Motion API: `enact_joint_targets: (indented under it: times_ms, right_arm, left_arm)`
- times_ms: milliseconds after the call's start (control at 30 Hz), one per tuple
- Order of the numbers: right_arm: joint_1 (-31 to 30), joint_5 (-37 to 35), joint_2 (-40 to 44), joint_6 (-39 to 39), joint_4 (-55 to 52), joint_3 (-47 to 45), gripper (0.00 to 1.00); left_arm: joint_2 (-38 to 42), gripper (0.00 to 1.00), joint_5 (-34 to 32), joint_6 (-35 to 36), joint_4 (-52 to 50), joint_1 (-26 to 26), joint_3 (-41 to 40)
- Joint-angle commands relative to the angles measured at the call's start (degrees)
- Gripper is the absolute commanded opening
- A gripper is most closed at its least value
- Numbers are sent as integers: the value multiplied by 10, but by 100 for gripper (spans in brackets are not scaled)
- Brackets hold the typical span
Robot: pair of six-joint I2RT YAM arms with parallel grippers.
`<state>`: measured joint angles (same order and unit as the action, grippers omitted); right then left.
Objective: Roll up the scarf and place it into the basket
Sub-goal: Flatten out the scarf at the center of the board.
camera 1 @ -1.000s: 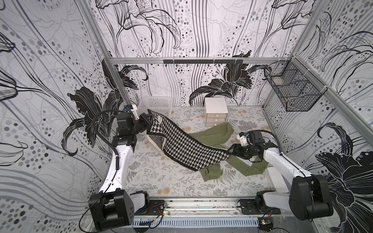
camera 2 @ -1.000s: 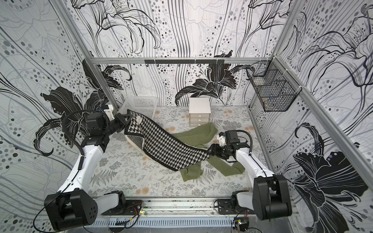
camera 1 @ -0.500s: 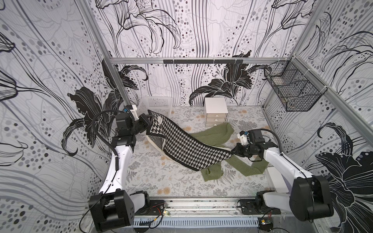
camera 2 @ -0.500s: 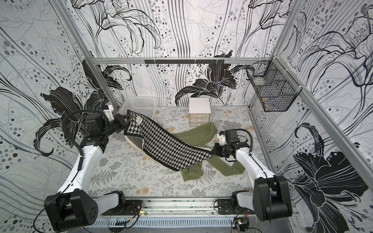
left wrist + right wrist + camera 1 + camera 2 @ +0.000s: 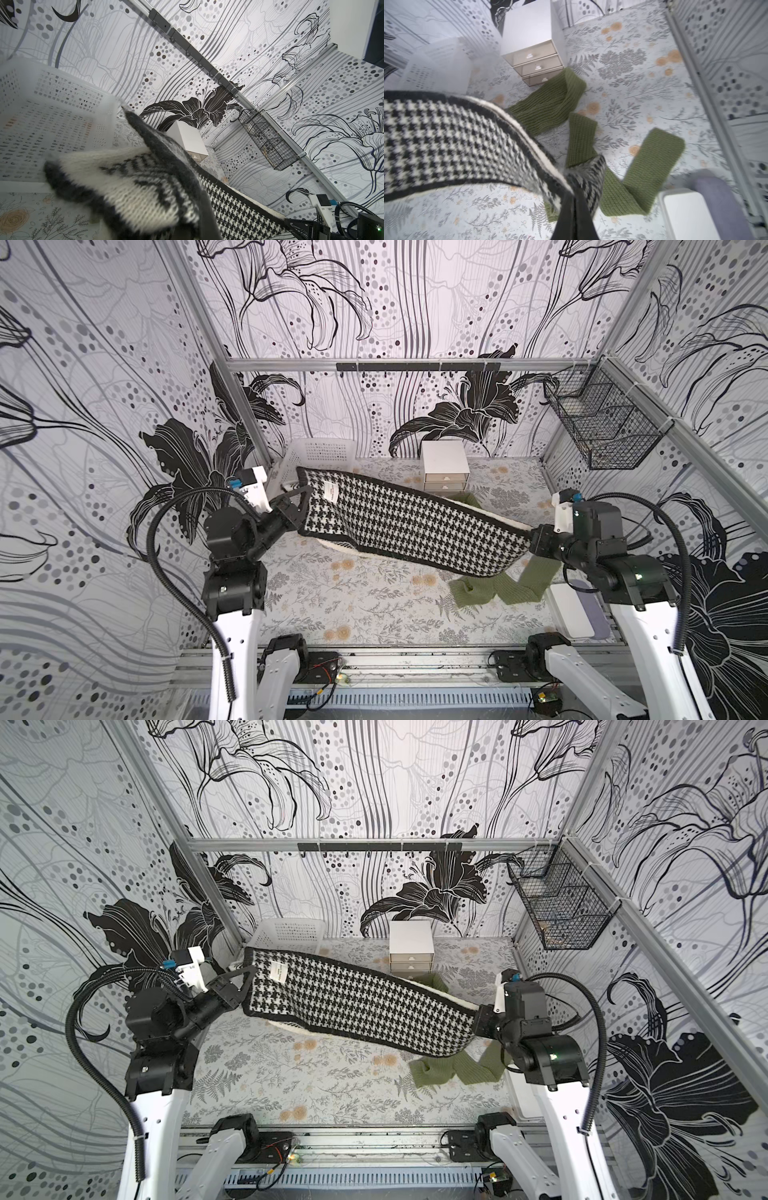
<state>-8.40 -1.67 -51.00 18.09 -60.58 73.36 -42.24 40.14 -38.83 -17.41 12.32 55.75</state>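
The black-and-white houndstooth scarf (image 5: 415,526) (image 5: 357,1006) hangs stretched above the floral table between my two grippers. My left gripper (image 5: 305,499) (image 5: 248,979) is shut on its left end, just in front of the white perforated basket (image 5: 320,452) (image 5: 291,932) at the back left. My right gripper (image 5: 532,537) (image 5: 476,1017) is shut on the scarf's right end. In the left wrist view, the scarf (image 5: 135,187) bunches over the left gripper (image 5: 199,207), with the basket (image 5: 52,108) behind. In the right wrist view, the right gripper (image 5: 574,199) pinches the scarf (image 5: 446,135).
A green knitted scarf (image 5: 498,589) (image 5: 550,104) lies crumpled on the table under the right end. A small white drawer unit (image 5: 445,466) stands at the back middle. A black wire basket (image 5: 602,423) hangs on the right wall. A white tray (image 5: 571,610) sits front right.
My right gripper has shut on the scarf's right end and pulled it rightward, drawing the scarf longer and tauter. The left gripper has moved and risen too.
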Motion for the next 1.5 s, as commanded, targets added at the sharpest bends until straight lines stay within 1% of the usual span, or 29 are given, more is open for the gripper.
enact_joint_targets:
  times_ms: [0, 67, 133, 233, 300, 333, 433, 467, 533, 600, 733, 767, 800, 833, 867, 900, 967, 1033, 1200, 1267, 1333, 1400, 1467]
  right_arm:
    - [-1, -89, -93, -28, -36, 56, 0]
    - [22, -68, -155, -49, 3, 81, 0]
    - [63, -14, -255, -64, 14, 118, 0]
    - [77, 1, -387, -72, 51, 147, 0]
    - [79, 17, -476, -71, 65, 164, 0]
    - [79, 30, -520, -72, 64, 179, 0]
    - [79, 60, -596, -64, 99, 201, 0]
    - [79, 74, -614, -64, 107, 209, 0]
    - [79, 91, -643, -59, 117, 231, 0]
    - [78, 122, -651, -48, 137, 236, 0]
    - [76, 139, -662, -44, 144, 248, 0]
    - [77, 140, -664, -47, 144, 251, 5]
    - [78, 132, -660, -44, 147, 245, 28]
    - [79, 115, -646, -38, 159, 228, 48]
    - [84, 106, -626, -31, 174, 205, 62]
    - [94, 105, -603, -22, 189, 173, 68]
    - [126, 117, -557, -11, 212, 107, 69]
    - [150, 121, -521, -16, 220, 47, 69]
    - [163, 111, -462, -30, 239, -60, 69]
    - [166, 120, -459, -35, 248, -83, 68]
    - [166, 136, -472, -39, 252, -86, 68]
    - [166, 175, -469, -35, 268, -95, 67]
    - [166, 184, -463, -34, 277, -104, 66]
  left_arm:
    - [-6, 0, -20, 2, -26, 3, -38]
    - [-16, 0, -36, -3, -40, 3, -54]
    - [-44, 0, -48, -17, -41, 3, -79]
    - [-94, 0, -42, -61, 6, 1, -132]
    - [-119, 0, -40, -88, 68, -13, -171]
    - [-134, 0, -53, -91, 81, -28, -179]
    - [-168, 0, -126, -51, 50, -83, -158]
    - [-180, 0, -142, -45, 46, -96, -154]
    - [-207, 0, -149, -43, 56, -112, -153]
    - [-223, 0, -171, -43, 59, -126, -155]
    - [-228, 0, -206, -45, 61, -140, -159]
    - [-225, 4, -215, -47, 55, -140, -159]
    - [-218, 8, -228, -49, 45, -140, -157]
    - [-209, 14, -236, -50, 42, -140, -157]
    - [-201, 23, -246, -50, 32, -140, -154]
    - [-188, 31, -264, -46, 13, -140, -148]
    - [-169, 32, -290, -43, -17, -140, -137]
    - [-156, 32, -305, -32, -30, -139, -132]
    - [-167, 32, -300, -29, -38, -139, -122]
    - [-170, 32, -291, -34, -28, -139, -127]
    - [-169, 32, -284, -35, -21, -138, -131]
    - [-169, 32, -282, -34, -21, -139, -130]
    - [-170, 32, -280, -31, -23, -139, -127]
